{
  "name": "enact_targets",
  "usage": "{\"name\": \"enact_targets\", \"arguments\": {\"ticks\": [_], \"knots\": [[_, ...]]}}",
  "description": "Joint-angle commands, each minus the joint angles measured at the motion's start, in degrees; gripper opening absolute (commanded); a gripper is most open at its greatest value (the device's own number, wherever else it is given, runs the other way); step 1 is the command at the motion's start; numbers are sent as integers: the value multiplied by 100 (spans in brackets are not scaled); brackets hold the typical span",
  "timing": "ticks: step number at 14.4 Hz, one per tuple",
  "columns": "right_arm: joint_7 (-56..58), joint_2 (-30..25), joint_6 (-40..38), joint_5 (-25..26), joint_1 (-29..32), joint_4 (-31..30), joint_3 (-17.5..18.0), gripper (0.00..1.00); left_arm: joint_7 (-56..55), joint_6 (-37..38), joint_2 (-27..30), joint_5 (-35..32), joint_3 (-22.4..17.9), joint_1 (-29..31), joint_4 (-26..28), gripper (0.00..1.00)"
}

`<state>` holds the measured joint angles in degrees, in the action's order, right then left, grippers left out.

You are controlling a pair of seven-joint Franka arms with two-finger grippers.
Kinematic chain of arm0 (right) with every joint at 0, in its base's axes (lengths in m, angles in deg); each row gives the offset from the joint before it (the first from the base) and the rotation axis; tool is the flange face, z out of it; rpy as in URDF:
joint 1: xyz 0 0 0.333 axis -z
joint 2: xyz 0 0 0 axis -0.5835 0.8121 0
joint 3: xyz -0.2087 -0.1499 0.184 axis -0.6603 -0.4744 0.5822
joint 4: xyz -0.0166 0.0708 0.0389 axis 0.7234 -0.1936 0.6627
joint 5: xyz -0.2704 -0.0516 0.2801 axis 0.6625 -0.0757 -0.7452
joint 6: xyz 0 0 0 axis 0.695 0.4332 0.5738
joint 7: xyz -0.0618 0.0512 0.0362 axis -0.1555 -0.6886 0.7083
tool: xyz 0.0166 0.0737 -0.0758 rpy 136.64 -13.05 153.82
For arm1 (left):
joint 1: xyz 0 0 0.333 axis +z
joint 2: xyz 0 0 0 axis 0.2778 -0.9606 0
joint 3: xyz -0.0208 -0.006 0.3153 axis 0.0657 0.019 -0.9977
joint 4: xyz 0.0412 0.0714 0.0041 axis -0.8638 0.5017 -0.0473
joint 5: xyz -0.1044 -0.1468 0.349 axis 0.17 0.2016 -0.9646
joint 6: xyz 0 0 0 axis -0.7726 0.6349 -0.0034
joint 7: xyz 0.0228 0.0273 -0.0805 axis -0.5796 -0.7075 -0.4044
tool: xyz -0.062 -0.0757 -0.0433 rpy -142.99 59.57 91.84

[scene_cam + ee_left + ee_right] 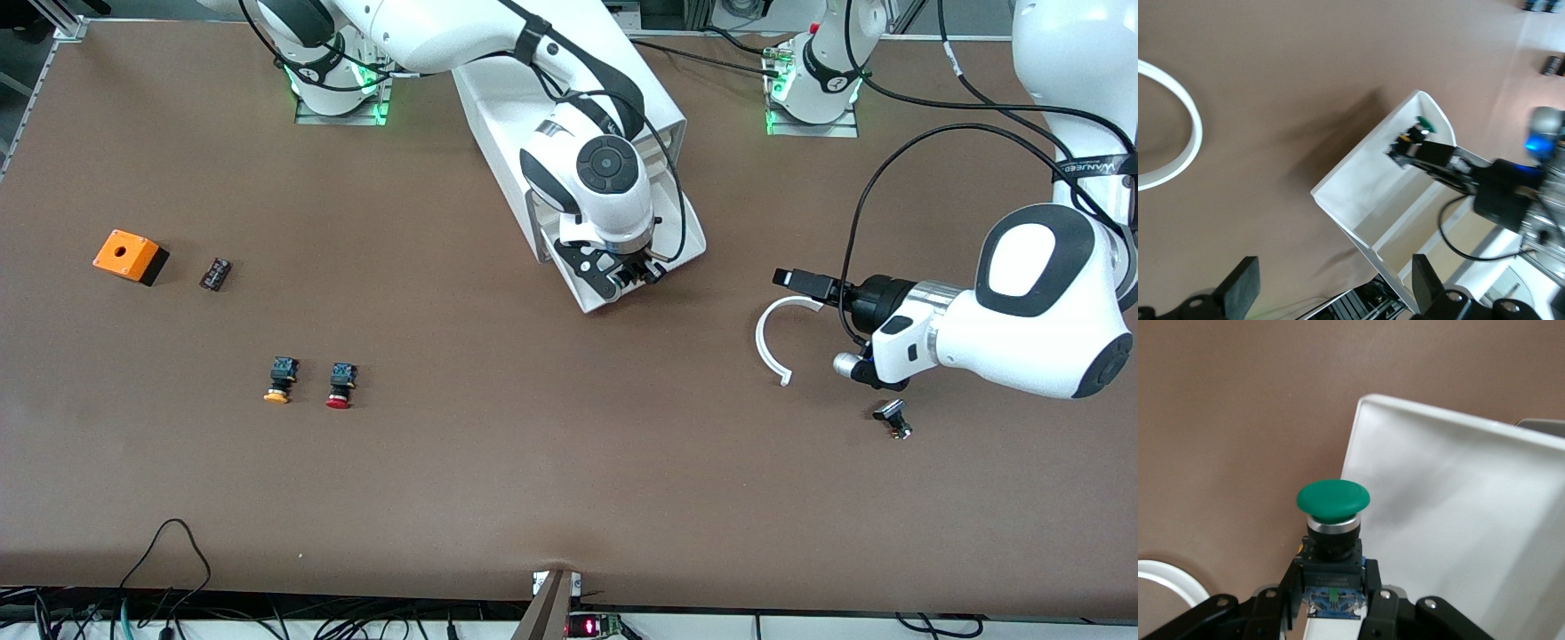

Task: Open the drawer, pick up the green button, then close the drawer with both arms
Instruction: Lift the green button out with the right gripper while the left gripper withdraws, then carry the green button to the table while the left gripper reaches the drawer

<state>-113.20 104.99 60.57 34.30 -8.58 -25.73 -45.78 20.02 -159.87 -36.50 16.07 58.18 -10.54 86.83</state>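
Small black part (892,419) lies nearest the front camera, at the left arm's end, just under the left arm

Right gripper (633,271) is clamped on the green-capped button (1333,532) over the pulled-out drawer (613,267), fingers (1373,603) tight on its black body; the drawer juts from the white cabinet (569,116). Left gripper (794,277) hovers with fingers (1238,287) spread wide, over the white ring (770,339). Yellow-capped button (279,380) and red-capped button (340,385) lie side by side toward the right arm's end

In the front view, the right hand (633,269) hides the button and much of the drawer (622,293).
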Motion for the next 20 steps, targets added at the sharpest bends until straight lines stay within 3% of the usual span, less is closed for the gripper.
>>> {"name": "enact_targets", "arguments": {"ticks": [1, 5, 8, 11, 14, 16, 20], "knots": [[786, -303, -384, -104, 304, 89, 14, 0, -942, -381, 190, -876, -24, -487, 36, 100], [2762, -585, -1235, -113, 910, 19, 5, 0, -2877, -979, 217, -1412, -24, -962, 361, 100], [4178, -691, -1518, -113, 1454, -287, -21, 0, -4186, -2093, 488, -1924, -15, -1506, 1228, 100], [5611, -901, -1256, -122, 2201, -1051, -21, 0, -4699, -3578, 814, -2179, -15, -1797, 2458, 100], [6859, -928, -1141, -95, 2694, -1483, -74, 0, -5269, -5036, 824, -2337, -15, -2122, 3339, 100], [7345, -1024, -730, -69, 2985, -2035, -74, 0, -5770, -5689, 692, -2618, -6, -2211, 3586, 100], [7952, -1104, 562, -60, 3074, -3074, -267, 0, -6167, -6016, 420, -2804, -6, -2387, 3605, 100]]}}
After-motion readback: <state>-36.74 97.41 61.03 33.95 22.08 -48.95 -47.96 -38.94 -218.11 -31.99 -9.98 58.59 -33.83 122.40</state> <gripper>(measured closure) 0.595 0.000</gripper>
